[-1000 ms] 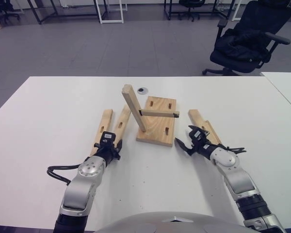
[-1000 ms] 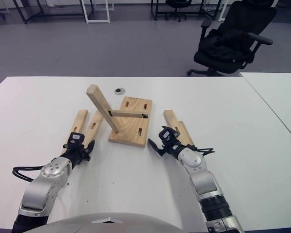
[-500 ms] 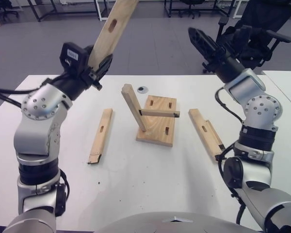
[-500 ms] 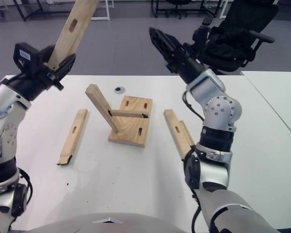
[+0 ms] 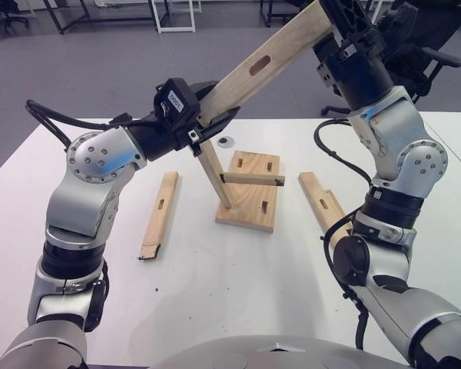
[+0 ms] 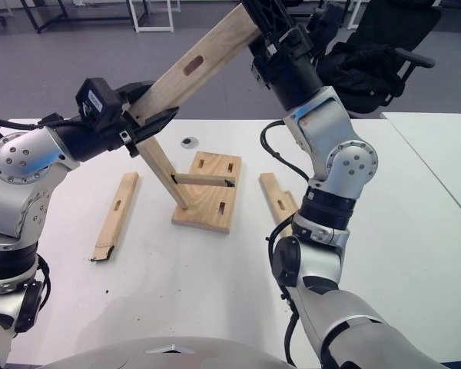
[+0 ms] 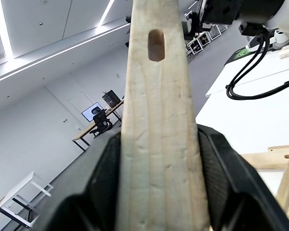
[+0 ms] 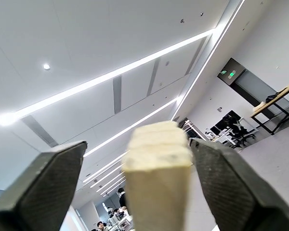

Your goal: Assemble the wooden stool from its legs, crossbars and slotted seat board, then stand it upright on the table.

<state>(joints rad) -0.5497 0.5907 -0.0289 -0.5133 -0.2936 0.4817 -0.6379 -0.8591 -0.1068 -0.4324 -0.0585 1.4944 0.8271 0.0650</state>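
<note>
My left gripper point(image 5: 202, 123) is shut on the lower part of a wooden leg point(image 5: 270, 60), holding it high above the table, slanted up toward the right. Its slot faces the head camera, and the same leg point(image 7: 159, 120) runs between the dark fingers point(image 7: 102, 190). My right gripper point(image 5: 339, 27) is open around the leg's upper end point(image 8: 158, 154), one finger point(image 8: 53, 180) on each side with gaps. Below, the slotted seat board point(image 5: 255, 164) lies flat. One tilted leg point(image 5: 213, 169) is set in it, with a crossbar point(image 5: 253, 180) attached.
A loose slotted leg point(image 5: 160, 213) lies on the white table point(image 5: 77, 177) left of the board, another leg point(image 5: 323, 203) on its right. A black grommet point(image 5: 226, 143) sits behind the board. An office chair point(image 5: 415, 46) stands beyond the table's far right.
Earlier both grippers were low at the table. My left has lifted one leg and swung it rightward, lowering its tilt; my right has come onto its upper end.
</note>
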